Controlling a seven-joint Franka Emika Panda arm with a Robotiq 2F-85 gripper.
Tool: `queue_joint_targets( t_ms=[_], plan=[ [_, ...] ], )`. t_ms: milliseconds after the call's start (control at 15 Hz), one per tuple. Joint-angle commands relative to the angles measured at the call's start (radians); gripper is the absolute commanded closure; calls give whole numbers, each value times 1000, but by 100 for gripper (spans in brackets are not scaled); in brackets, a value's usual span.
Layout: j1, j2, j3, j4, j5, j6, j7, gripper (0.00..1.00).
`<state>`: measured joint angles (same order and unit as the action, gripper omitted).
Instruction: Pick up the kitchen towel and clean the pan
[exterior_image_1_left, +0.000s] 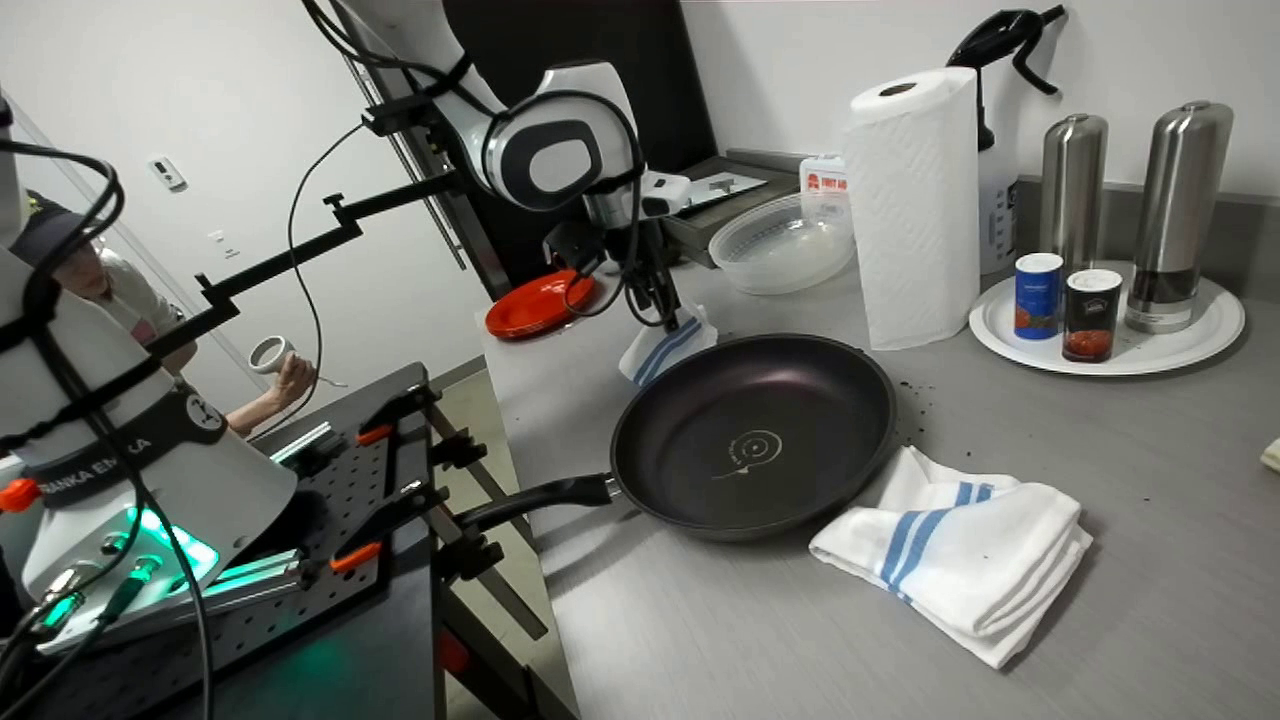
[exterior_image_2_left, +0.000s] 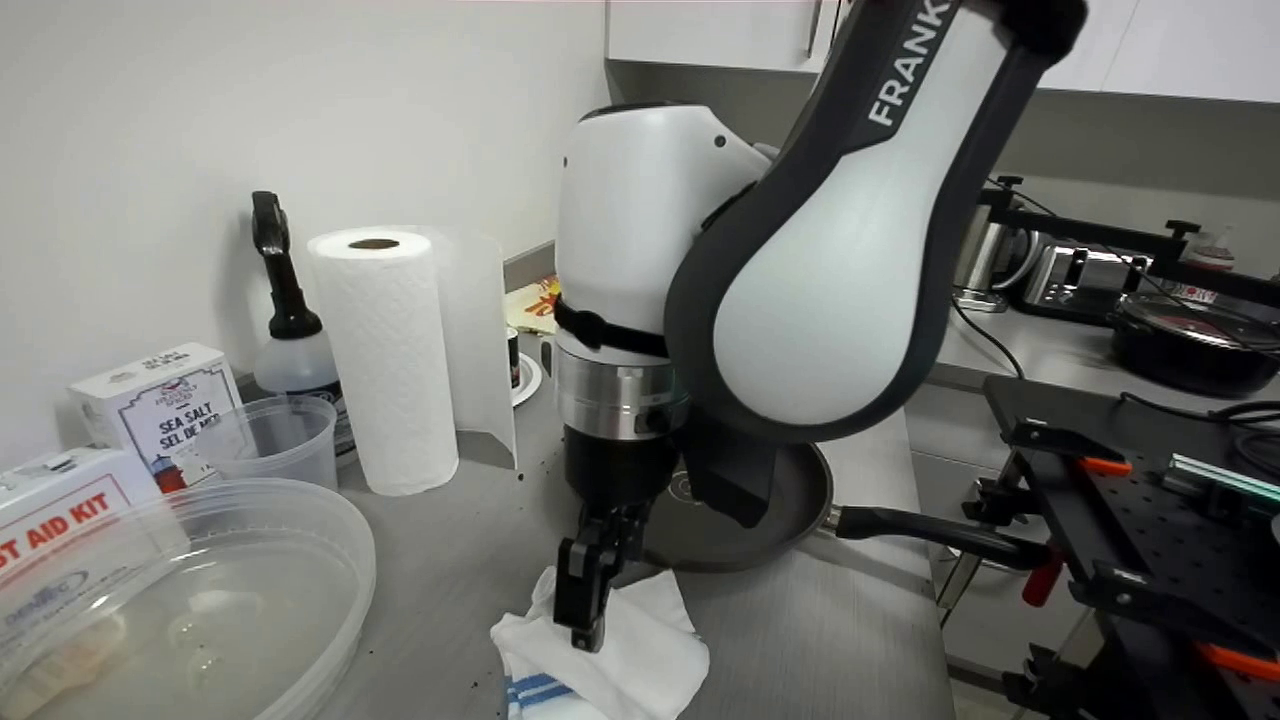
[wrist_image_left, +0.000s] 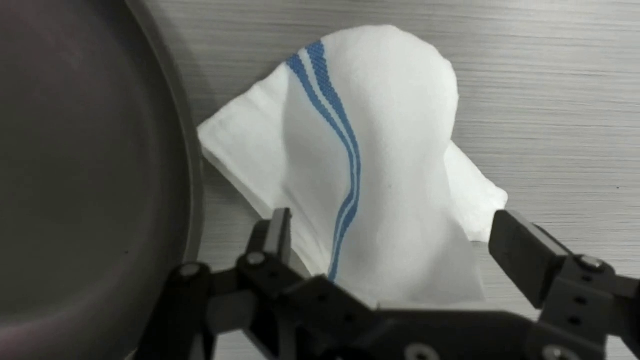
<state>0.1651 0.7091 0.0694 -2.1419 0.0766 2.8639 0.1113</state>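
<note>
The pincer (wrist_image_left: 397, 245) holds its two fingers (wrist_image_left: 525, 257) well apart above the smooth white kitchen towel (wrist_image_left: 400, 125) with woven blue stripes, which lies loosely folded on the streaked grey counter (wrist_image_left: 560, 110); whether the tips touch it, I cannot tell surely. Just beside the pincer is the round dark pan (exterior_image_1_left: 760, 410), and beyond this, only in an exterior view, appears another folded towel (exterior_image_1_left: 970, 570). Left of the pincer, also in an exterior view only, a cardboard box (exterior_image_2_left: 150, 400) reads "SEA SALT SEL DE MER".
</note>
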Motion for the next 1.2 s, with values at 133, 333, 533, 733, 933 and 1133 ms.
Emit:
queue_joint_targets(
  t_ms=[133, 333, 533, 733, 933, 1133],
  plan=[
    [20, 26, 21, 24, 18, 13, 55, 0],
    [29, 46, 14, 29, 17, 17, 72, 0],
    [33, 81, 11, 43, 19, 20, 85, 0],
    [39, 118, 10, 70, 20, 19, 95, 0],
    [47, 156, 12, 108, 22, 16, 107, 0],
    [57, 187, 13, 138, 20, 14, 111, 0]
  ],
)
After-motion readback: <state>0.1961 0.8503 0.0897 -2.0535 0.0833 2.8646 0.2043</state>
